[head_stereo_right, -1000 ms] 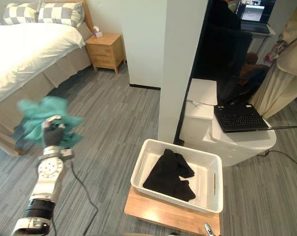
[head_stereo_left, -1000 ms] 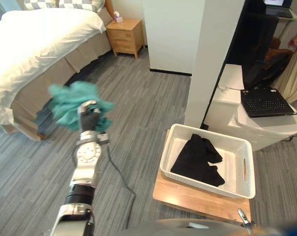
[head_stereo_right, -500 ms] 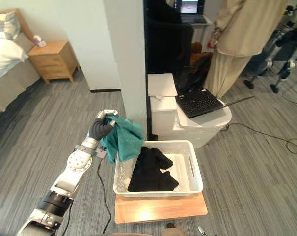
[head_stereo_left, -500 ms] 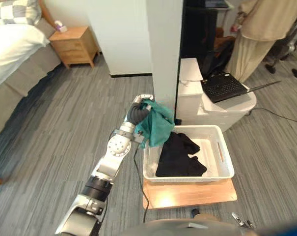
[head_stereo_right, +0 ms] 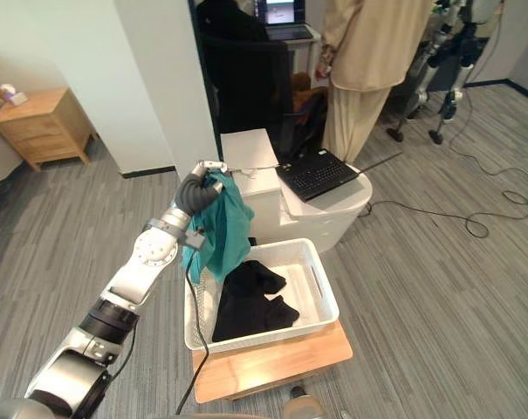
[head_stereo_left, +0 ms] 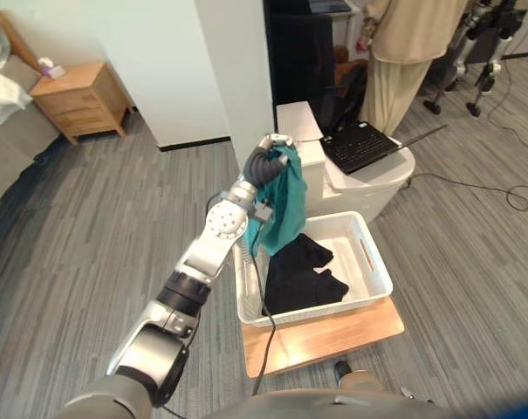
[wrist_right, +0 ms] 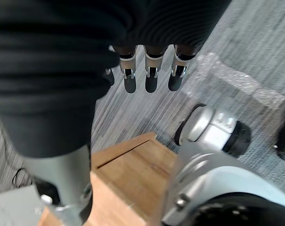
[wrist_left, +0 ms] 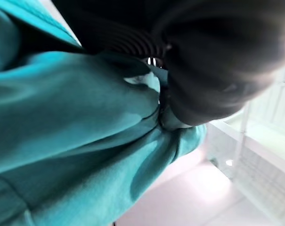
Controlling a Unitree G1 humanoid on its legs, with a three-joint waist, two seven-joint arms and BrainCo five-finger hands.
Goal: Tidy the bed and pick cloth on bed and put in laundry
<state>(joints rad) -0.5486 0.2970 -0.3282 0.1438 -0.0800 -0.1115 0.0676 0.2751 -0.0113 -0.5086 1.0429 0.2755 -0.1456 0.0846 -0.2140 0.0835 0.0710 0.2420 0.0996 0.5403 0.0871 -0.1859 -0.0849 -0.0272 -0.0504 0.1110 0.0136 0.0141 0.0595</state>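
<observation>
Cloth [head_stereo_left: 282, 206] bunched in left hand's [head_stereo_left: 262, 165] curled fingers, draping over basket's [head_stereo_left: 333, 305] left rim, above black garment [head_stereo_left: 298, 275] inside. Soft, light, limp: hold by gathered fold. Right hand [wrist_right: 150, 77] idle, fingers straight, empty

Bedroom, bed [head_stereo_left: 0, 92], wooden nightstand [head_stereo_left: 78, 100], laptop [head_stereo_left: 361, 145]

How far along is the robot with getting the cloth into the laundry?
Done: a black garment lies in the white basket. In hand: the left hand grips the teal cloth, hanging above the basket's left side. Left: release it inside. The right hand is open, idle.
</observation>
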